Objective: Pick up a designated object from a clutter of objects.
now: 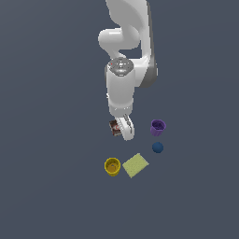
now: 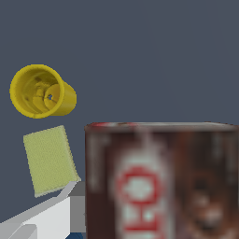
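Exterior view: the white arm reaches down over the dark grey counter (image 1: 46,186), its pincer (image 1: 122,128) at the small dark-brown box (image 1: 114,127), which shows only as a sliver beside the white fingers (image 1: 127,130) on the exterior view's left. Whether the pincer is clenched on the box or merely around it cannot be told from either picture, nor whether the box rests on the counter or is raised off it. The rest of the clutter lies apart from the pincer: a purple cup (image 1: 158,127) near it on the exterior view's right, a blue ball (image 1: 158,148) just below that cup in the picture, and, lower in the frame, a yellow-green flat square (image 1: 136,165) with a yellow cup (image 1: 112,166) just beside it. Seen from the wrist, the brown box (image 2: 158,182) fills much of the picture at very close range, its red-and-white label blurred, with part of a white finger (image 2: 46,217) alongside; beyond it lie the yellow-green square (image 2: 50,160) and the yellow cup (image 2: 42,91), open mouth toward the camera.
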